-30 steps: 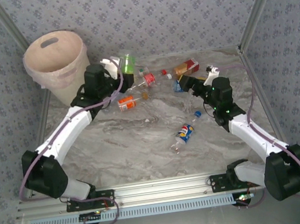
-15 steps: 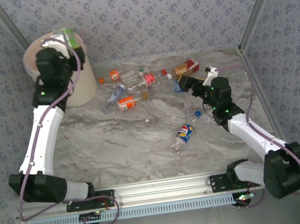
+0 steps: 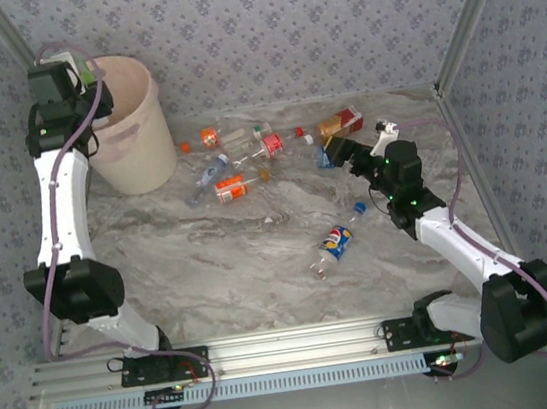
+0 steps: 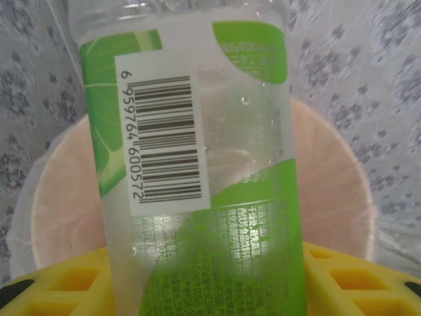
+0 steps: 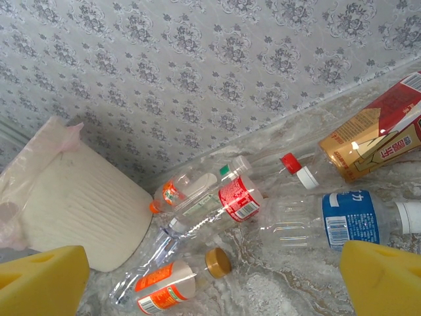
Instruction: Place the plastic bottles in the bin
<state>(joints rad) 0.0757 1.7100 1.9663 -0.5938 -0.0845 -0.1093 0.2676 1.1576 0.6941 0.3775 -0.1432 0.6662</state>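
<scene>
My left gripper (image 4: 210, 286) is shut on a clear plastic bottle with a green label (image 4: 197, 164), its yellow fingers (image 4: 59, 283) on either side. It hangs over the left rim of the cream bin (image 3: 132, 122), whose pink-lined opening (image 4: 329, 197) lies below the bottle. In the top view this gripper (image 3: 70, 75) is raised high at the back left. Several plastic bottles lie on the table: a red-labelled one (image 5: 240, 197), a blue-labelled one (image 5: 352, 217), a copper-tinted one (image 5: 375, 141) and an orange-labelled one (image 5: 164, 289). My right gripper (image 5: 210, 283) stands open above them, holding nothing.
A blue-labelled bottle (image 3: 337, 241) lies alone mid-table with its blue cap (image 3: 360, 208) on its neck. A gold cap (image 5: 218, 262) sits among the back bottles. Patterned walls close in the table at the back and both sides.
My left arm has swung from the back of the table up and left to the bin, carrying the green-labelled bottle. The right arm has not moved.
</scene>
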